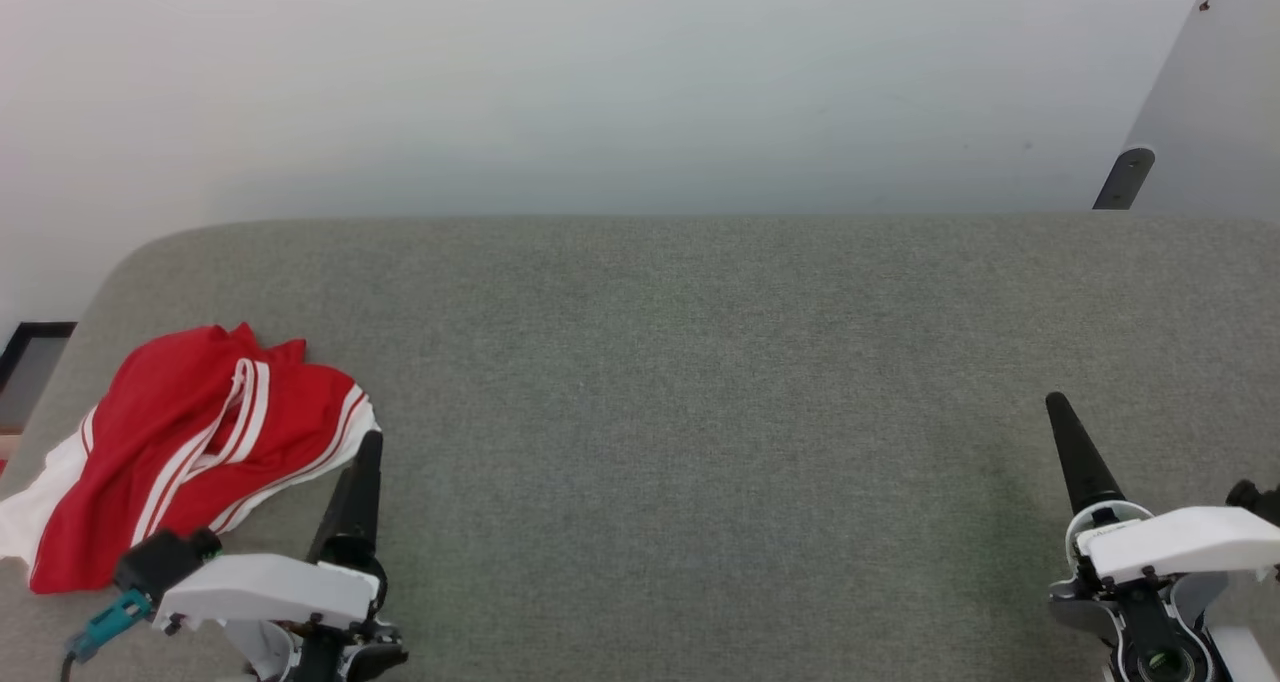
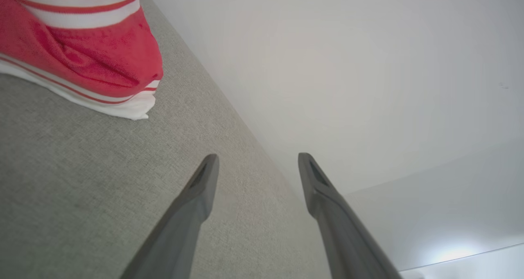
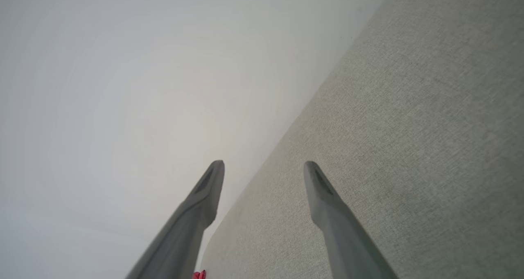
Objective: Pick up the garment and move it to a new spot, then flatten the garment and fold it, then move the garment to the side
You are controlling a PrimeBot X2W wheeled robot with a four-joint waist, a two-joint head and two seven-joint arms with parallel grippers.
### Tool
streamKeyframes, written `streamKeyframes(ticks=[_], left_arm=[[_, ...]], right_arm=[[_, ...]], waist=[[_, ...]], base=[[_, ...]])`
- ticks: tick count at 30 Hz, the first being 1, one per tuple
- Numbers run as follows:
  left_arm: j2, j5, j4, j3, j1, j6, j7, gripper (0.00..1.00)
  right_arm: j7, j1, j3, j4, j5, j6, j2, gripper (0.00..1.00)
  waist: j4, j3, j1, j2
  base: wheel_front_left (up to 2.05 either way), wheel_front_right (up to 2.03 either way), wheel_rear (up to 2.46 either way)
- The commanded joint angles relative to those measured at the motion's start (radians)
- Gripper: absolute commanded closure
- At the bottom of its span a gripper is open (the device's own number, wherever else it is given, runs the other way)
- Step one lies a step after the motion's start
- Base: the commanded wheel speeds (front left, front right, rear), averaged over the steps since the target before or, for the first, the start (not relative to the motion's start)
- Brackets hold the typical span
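- Left wrist view: left gripper, two dark fingers spread wide, nothing between them, over grey cloth; finger roots cut off at the bottom edge
- Right wrist view: right gripper, likewise released and empty; a tiny red speck at the bottom edge beside one finger, too small to identify
- Head view: one finger of each gripper shows, the second hidden behind it
- garment: crumpled red heap with white striped trim, on the table's near left corner, just beside the left gripper's finger; print lost in the folds; white sleeve cut off at the left edge
- table: grey fabric top, rounded far left corner; right end out of frame
- wall: pale, blank; dark bracket at far right, partly hidden by the table
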State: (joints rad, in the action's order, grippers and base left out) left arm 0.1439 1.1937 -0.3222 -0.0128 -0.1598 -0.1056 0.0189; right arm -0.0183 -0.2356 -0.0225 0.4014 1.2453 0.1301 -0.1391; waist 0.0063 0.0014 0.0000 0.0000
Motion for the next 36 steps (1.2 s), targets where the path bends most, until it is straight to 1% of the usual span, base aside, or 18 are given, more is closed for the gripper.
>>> streamKeyframes(ticks=[1,5,6,8,9,13,14,26,36], left_arm=[[0.015,-0.046,0.009,0.003,-0.032,0.004,0.011,0.00],[0.023,-0.125,0.007,0.011,-0.037,0.008,0.026,0.00],[0.028,-0.164,0.010,0.015,-0.039,0.009,0.033,0.00],[0.028,-0.164,0.010,0.015,-0.039,0.009,0.033,0.00],[0.033,-0.233,0.012,0.016,-0.039,0.008,0.047,0.00],[0.035,-0.266,0.015,0.016,-0.037,0.007,0.054,0.00],[0.035,-0.298,0.018,0.017,-0.035,0.006,0.060,0.00],[0.043,-0.472,0.016,0.020,-0.036,-0.006,0.098,0.00],[0.046,-0.570,0.003,0.015,-0.047,-0.016,0.123,0.00]], right_arm=[[-0.011,-0.041,-0.012,-0.004,-0.042,0.000,-0.015,0.00],[-0.026,-0.060,-0.028,0.007,-0.118,0.000,-0.029,0.00],[-0.033,-0.068,-0.035,0.011,-0.158,0.000,-0.034,0.00],[-0.033,-0.068,-0.035,0.011,-0.158,0.000,-0.034,0.00],[-0.047,-0.085,-0.050,0.019,-0.247,0.000,-0.043,0.00],[-0.054,-0.090,-0.052,0.023,-0.289,0.001,-0.043,0.00],[-0.060,-0.095,-0.053,0.027,-0.332,0.001,-0.042,0.00],[-0.098,-0.110,-0.038,0.044,-0.580,0.001,-0.034,0.00],[-0.124,-0.121,-0.017,0.069,-0.688,0.001,-0.033,0.00]], waist=[[0.000,0.000,0.0000,0.0000],[0.002,0.000,0.0000,0.0000],[0.003,0.000,0.0000,0.0000],[0.003,0.000,0.0000,0.0000],[0.005,0.000,0.0000,0.0000],[0.006,0.000,0.0000,0.0000],[0.007,0.000,0.0000,0.0000],[0.010,-0.003,0.0000,0.0000],[0.014,-0.004,0.0000,0.0000]], base=[[0.00,0.00,0.00],[0.00,0.00,0.00],[0.00,0.00,0.00],[0.00,0.00,0.00],[0.00,0.00,0.00],[0.00,0.00,0.00],[0.00,0.00,0.00],[0.00,0.00,0.00],[0.00,0.00,0.00]])
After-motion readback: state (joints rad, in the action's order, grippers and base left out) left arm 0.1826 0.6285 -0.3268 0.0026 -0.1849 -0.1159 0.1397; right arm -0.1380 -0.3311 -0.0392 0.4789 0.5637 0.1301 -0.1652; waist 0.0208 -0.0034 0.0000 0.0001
